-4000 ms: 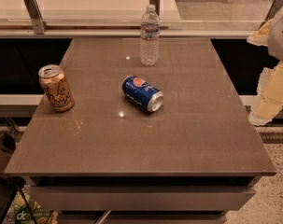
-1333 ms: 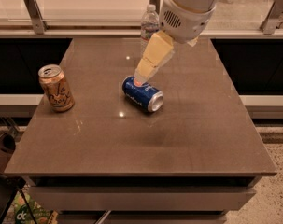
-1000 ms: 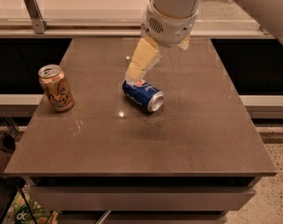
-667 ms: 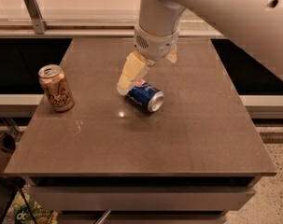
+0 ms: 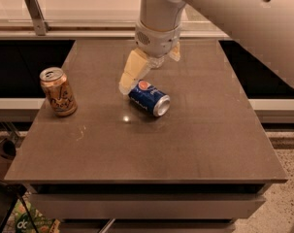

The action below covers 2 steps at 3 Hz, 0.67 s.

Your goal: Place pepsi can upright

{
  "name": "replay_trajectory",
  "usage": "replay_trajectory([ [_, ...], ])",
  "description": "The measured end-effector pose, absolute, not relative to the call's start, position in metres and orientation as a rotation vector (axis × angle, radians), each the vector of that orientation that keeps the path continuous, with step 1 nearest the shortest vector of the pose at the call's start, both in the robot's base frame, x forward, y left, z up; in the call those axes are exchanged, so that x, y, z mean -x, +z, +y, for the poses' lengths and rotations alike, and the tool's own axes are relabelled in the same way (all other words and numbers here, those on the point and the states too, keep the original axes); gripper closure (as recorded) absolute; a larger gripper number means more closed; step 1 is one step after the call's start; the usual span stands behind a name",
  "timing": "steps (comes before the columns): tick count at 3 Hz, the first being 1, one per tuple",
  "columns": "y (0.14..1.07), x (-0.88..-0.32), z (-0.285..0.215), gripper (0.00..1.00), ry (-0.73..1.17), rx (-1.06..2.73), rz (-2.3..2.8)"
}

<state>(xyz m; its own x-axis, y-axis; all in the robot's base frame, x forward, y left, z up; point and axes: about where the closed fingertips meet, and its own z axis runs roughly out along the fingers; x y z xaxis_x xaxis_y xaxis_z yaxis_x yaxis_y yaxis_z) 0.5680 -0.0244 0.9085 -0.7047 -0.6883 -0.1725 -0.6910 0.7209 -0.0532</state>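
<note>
The pepsi can (image 5: pixel 149 98) lies on its side near the middle of the brown table (image 5: pixel 185 144), silver end toward the front right, logo facing up. My gripper (image 5: pixel 150 72) hangs from the white arm just above and behind the can. It is open and holds nothing. One cream finger (image 5: pixel 132 74) reaches down to the can's left rear end. The other finger (image 5: pixel 174 52) shows only partly behind the wrist.
An orange-tan can (image 5: pixel 58 92) stands upright near the table's left edge. The clear water bottle at the back is hidden behind my arm. A glass rail with a metal post (image 5: pixel 35 11) runs behind the table.
My arm has swung in from the right and come down toward the can. The gripper has moved left and lower, and its finger is now beside the can's rear end. The can has not moved.
</note>
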Motion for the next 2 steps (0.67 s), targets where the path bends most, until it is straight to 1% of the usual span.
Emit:
replay_trajectory([
  [2, 0.890, -0.586, -0.008, 0.00, -0.007, 1.171, 2.805],
])
